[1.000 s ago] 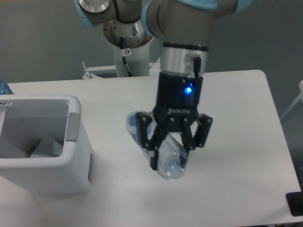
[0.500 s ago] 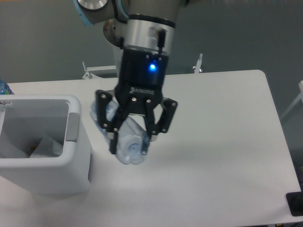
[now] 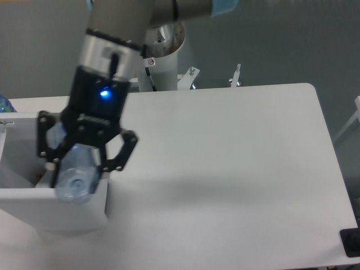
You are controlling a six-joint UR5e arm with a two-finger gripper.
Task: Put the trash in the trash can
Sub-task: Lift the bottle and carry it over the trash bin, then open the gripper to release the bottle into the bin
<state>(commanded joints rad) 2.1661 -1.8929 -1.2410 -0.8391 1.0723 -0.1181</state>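
Note:
My gripper (image 3: 76, 174) is shut on the crushed clear plastic bottle (image 3: 74, 179) and holds it in the air over the right part of the white trash can (image 3: 34, 211). The bottle's base end points toward the camera; its blue cap is hidden. The gripper and the bottle cover most of the bin's opening and its right rim. The crumpled white wrapper is partly hidden behind them.
The white table (image 3: 236, 169) spreads to the right of the bin. The arm's white base column (image 3: 163, 62) stands at the back edge. A blue-tinted object (image 3: 4, 104) shows at the far left edge. A black item (image 3: 351, 243) sits at the bottom right corner.
My gripper has moved left with the bottle, from above the table's middle to over the trash can. The wrapper seen inside the bin earlier is now partly covered.

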